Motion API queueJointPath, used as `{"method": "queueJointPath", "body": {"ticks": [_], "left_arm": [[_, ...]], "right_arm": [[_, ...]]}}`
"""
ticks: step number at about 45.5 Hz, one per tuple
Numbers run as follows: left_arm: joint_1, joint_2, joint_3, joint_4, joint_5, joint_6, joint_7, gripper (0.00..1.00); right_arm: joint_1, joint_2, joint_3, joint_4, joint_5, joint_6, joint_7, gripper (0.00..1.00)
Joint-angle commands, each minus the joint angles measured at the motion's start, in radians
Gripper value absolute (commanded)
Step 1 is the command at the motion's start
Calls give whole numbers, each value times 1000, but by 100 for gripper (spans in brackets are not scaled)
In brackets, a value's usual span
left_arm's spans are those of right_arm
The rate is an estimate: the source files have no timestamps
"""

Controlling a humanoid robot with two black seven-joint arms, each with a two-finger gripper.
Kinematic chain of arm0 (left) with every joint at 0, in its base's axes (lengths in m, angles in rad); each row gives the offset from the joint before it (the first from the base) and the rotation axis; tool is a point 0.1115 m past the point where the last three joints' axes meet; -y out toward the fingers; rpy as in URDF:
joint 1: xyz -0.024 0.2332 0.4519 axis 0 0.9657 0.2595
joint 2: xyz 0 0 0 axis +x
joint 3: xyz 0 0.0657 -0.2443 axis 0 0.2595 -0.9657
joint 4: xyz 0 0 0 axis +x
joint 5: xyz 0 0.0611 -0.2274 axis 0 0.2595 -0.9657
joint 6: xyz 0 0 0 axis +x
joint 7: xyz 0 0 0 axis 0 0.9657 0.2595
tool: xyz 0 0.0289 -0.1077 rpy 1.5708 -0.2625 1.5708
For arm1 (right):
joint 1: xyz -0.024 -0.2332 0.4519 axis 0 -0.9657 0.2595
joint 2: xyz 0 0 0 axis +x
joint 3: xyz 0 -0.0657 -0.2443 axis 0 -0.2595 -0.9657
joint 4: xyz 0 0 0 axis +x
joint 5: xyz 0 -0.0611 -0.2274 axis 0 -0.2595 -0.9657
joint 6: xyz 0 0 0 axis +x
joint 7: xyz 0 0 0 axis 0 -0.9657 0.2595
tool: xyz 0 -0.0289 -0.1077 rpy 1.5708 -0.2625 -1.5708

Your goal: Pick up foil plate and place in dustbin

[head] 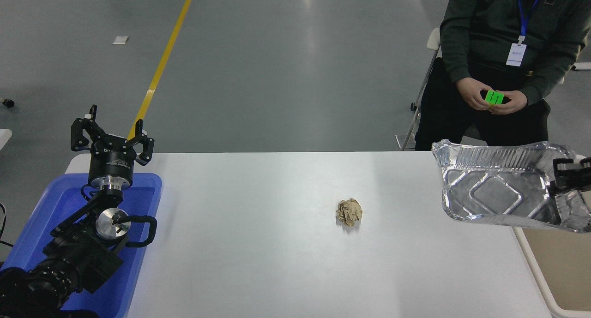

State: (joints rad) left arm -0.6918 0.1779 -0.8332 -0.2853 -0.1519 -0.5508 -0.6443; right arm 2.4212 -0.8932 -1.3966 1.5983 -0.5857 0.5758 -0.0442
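Gripping the right end of the foil plate (496, 193), the right gripper (564, 179) has its fingers closed on the crimped rim, holding it off the counter (277, 262). From the fingers the plate stretches left, hanging over the counter's right edge and the dustbin (540, 272) below. A crumpled paper ball (349, 212) lies well left. The left gripper (111, 140) is parked, fingers spread, above a blue tray (51, 216).

Right claw (557, 182) holds foil plate (498, 193) over dustbin (538, 272).
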Motion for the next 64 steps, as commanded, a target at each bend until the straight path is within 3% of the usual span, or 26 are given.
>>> {"method": "queueJointPath", "body": {"ticks": [1, 15, 28, 41, 49, 64], "left_arm": [[0, 0, 0, 0, 0, 0, 0, 99], [0, 0, 0, 0, 0, 0, 0, 99], [0, 0, 0, 0, 0, 0, 0, 99], [0, 0, 0, 0, 0, 0, 0, 99], [0, 0, 0, 0, 0, 0, 0, 99], [0, 0, 0, 0, 0, 0, 0, 99]], "right_arm": [[94, 3, -25, -9, -17, 90, -2, 0], [170, -1, -33, -64, -29, 170, -2, 0], [86, -47, 4, -320, 0, 156, -2, 0], [-413, -119, 421, -739, 20, 96, -3, 0], [-695, -104, 657, -1009, 26, 95, -2, 0], [-1108, -43, 1002, -1198, 30, -88, -2, 0]]}}
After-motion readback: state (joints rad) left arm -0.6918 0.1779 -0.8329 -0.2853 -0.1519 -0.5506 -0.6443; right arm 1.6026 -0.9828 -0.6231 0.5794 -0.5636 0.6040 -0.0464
